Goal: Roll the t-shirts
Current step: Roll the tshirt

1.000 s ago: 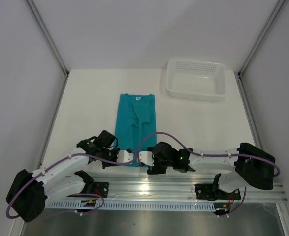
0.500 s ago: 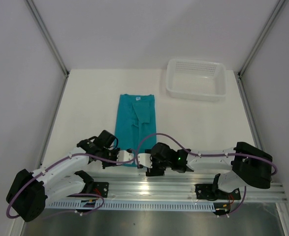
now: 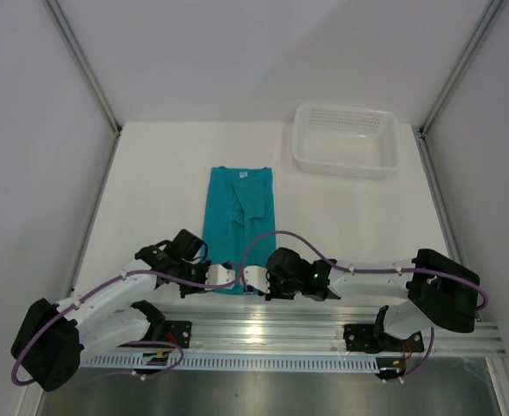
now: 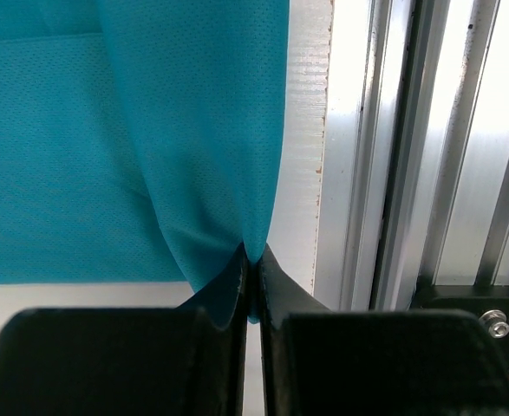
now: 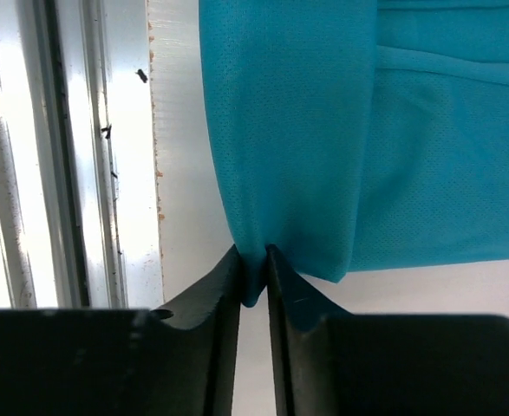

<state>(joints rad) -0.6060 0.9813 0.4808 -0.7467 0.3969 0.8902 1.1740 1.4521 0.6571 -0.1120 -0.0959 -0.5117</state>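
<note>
Teal fabric lies folded into a long narrow strip on the white table [image 3: 159, 191] in the overhead view: the t-shirt [image 3: 239, 221], running from the middle of the table toward the near edge, its small white neck label [image 3: 244, 174] at the far end. Both arms reach inward along the near edge and meet at the shirt's near hem, the left pincer [image 3: 228, 276] on the left corner and the right pincer [image 3: 252, 278] just beside it on the right. A white plastic basket [image 3: 345, 166] sits well apart, at the far right of the table. A bright aluminium rail [image 3: 323, 333] runs along the front, between the table and the arm bases.

From the left wrist, the left pincer [image 4: 252, 263] is clamped on the t-shirt [image 4: 107, 156]: the two dark fingers are pressed together with a tuck of the teal cloth caught between their tips. The cloth rises from that pinch in a taut fold, lifted a little off the table edge [image 4: 306, 130], while the rest of the shirt lies flat to the left. The rail [image 4: 393, 156] fills the right side.

From the right wrist, the right pincer [image 5: 252, 258] is likewise closed on the t-shirt [image 5: 323, 130], a small bunch of the hem squeezed between the fingertips. The fabric fans upward from the grip. A strip of table [image 5: 176, 173] and the rail [image 5: 55, 147] lie to the left.
</note>
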